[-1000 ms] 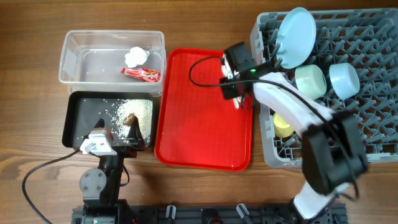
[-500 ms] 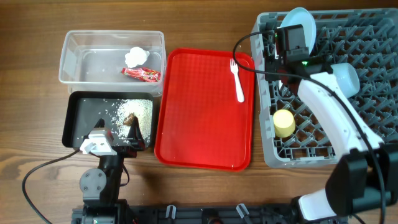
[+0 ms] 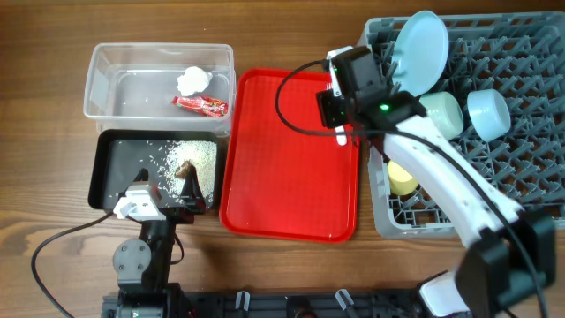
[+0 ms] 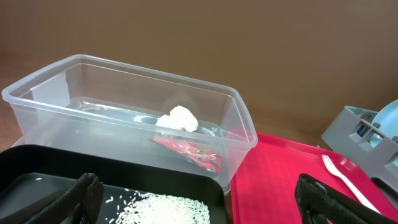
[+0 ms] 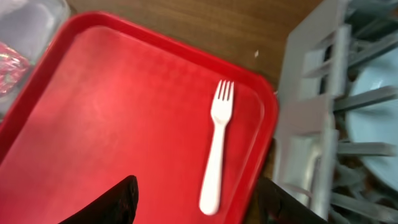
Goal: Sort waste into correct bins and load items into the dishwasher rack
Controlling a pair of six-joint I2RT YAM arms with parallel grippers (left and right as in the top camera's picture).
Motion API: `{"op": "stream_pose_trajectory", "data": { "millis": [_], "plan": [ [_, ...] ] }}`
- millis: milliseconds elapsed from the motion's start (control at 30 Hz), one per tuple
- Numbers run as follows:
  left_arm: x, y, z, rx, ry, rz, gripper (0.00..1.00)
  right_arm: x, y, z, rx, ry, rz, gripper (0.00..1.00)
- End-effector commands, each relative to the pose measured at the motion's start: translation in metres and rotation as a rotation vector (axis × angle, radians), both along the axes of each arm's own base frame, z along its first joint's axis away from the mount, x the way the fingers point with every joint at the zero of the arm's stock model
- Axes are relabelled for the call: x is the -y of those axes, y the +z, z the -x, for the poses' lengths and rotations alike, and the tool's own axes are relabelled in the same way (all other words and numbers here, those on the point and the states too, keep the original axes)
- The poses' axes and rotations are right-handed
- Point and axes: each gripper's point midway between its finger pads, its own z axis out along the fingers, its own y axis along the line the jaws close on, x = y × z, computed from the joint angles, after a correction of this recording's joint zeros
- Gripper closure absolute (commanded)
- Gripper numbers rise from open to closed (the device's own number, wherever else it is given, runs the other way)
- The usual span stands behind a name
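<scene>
The white fork (image 5: 217,149) lies on the red tray (image 5: 124,112) near its right rim. My right gripper (image 5: 199,208) hangs open above it, and the handle end shows between its dark fingers (image 5: 115,202) untouched. From overhead the right gripper (image 3: 338,115) covers most of the fork (image 3: 341,136). The grey dishwasher rack (image 3: 530,203) holds a light blue plate (image 3: 419,53), a mint bowl (image 3: 441,113), a blue bowl (image 3: 488,113) and a yellow cup (image 3: 403,179). My left gripper (image 4: 202,205) stands open over the black tray (image 3: 110,168) with rice (image 4: 165,208).
The clear tub (image 3: 101,84) behind the black tray holds a white napkin ball (image 3: 192,80) and a red wrapper (image 3: 201,105). Brown food bits (image 3: 184,168) lie on the rice. The red tray (image 3: 282,177) sits between the bins and the rack.
My right gripper went from the red tray to the rack's near-left corner and has come back over the fork, its jaws closing. The left arm has stayed still.
</scene>
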Motion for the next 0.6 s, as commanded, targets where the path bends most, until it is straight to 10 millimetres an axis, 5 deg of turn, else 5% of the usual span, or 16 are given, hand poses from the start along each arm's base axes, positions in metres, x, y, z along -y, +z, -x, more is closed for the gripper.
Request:
{"op": "stream_pose_trajectory", "data": {
  "millis": [0, 333, 567],
  "plan": [
    [-0.001, -0.002, 0.000, -0.003, -0.001, -0.012, 0.00, -0.005, -0.058, -0.017, -0.076, -0.040, 0.022, 0.41],
    [-0.001, -0.002, 0.000, -0.002, -0.001, -0.012, 0.00, 0.020, -0.128, -0.045, -0.059, -0.146, 0.202, 0.41],
    [-0.001, -0.002, 0.000, -0.003, -0.001, -0.012, 0.00, -0.002, -0.157, -0.011, -0.255, -0.085, 0.076, 0.74]
  ]
}}
